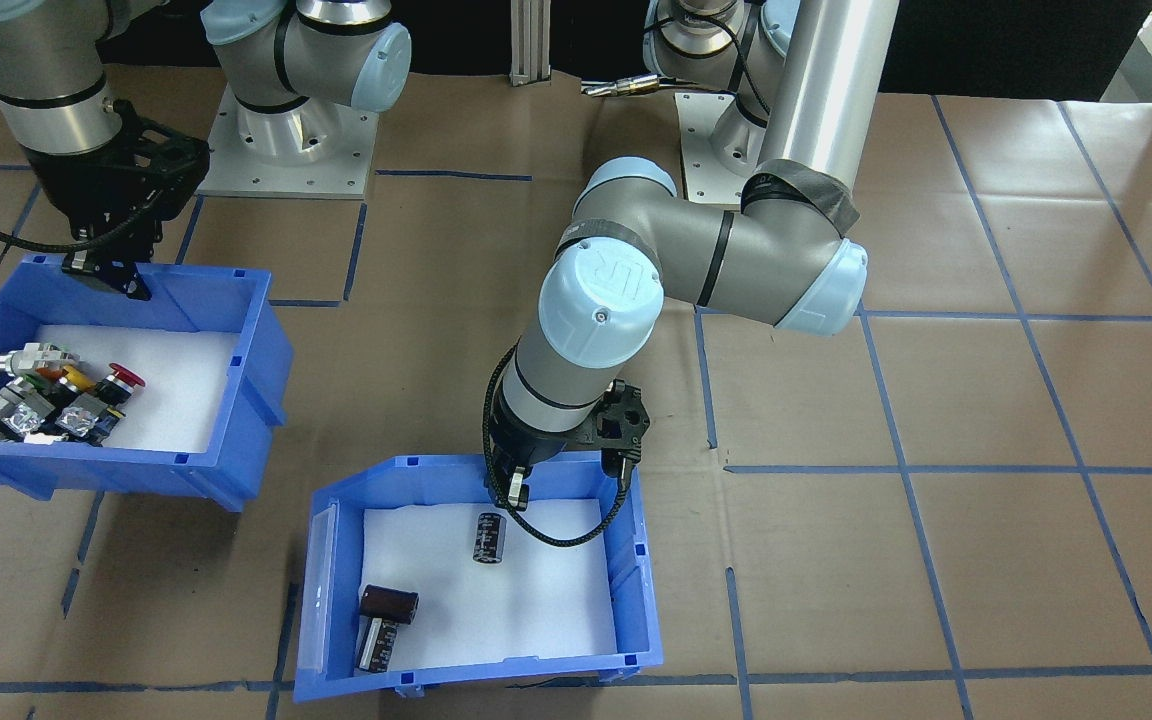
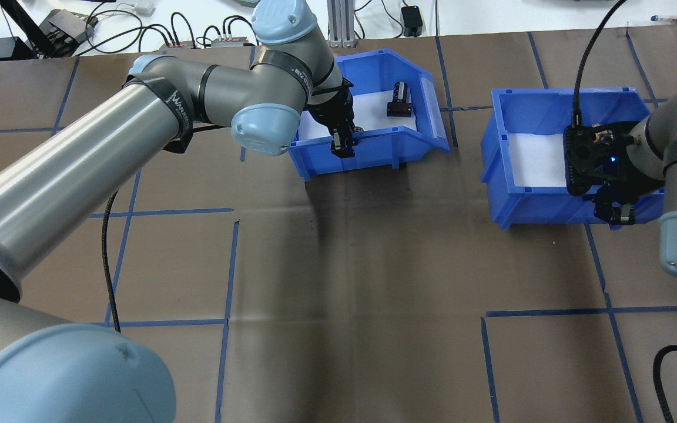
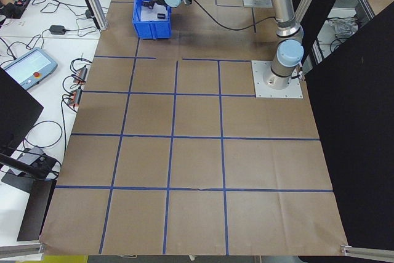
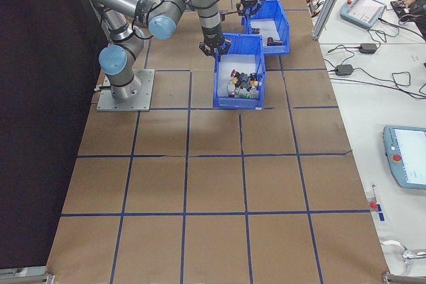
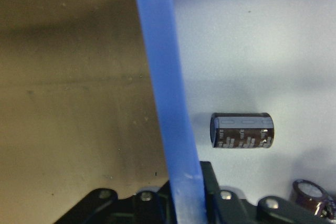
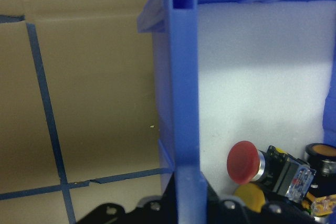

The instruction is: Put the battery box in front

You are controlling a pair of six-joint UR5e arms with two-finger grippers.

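Left hand (image 1: 514, 487) is clamped on the rear wall of the battery box (image 1: 626, 560), which sits at lower centre of the front-facing view; the left wrist view shows that blue wall running up between the two fingers, one inside the box and one outside. Inside, on the white liner (image 1: 526, 600), one dark cell (image 1: 489, 536) lies near the gripped wall and two more cells (image 1: 382, 622) lie together at the box's lower left corner. Right hand (image 1: 106, 272), at upper left of the same view, grips the wall of the second blue bin (image 1: 256, 350) in the same way, the wall passing between its fingers in the right wrist view. That bin holds a heap of push-button switches (image 1: 51, 395), one with a red cap. The second bin is held up above the brown worktop (image 1: 936, 550) marked with blue tape lines, well apart from the battery box.
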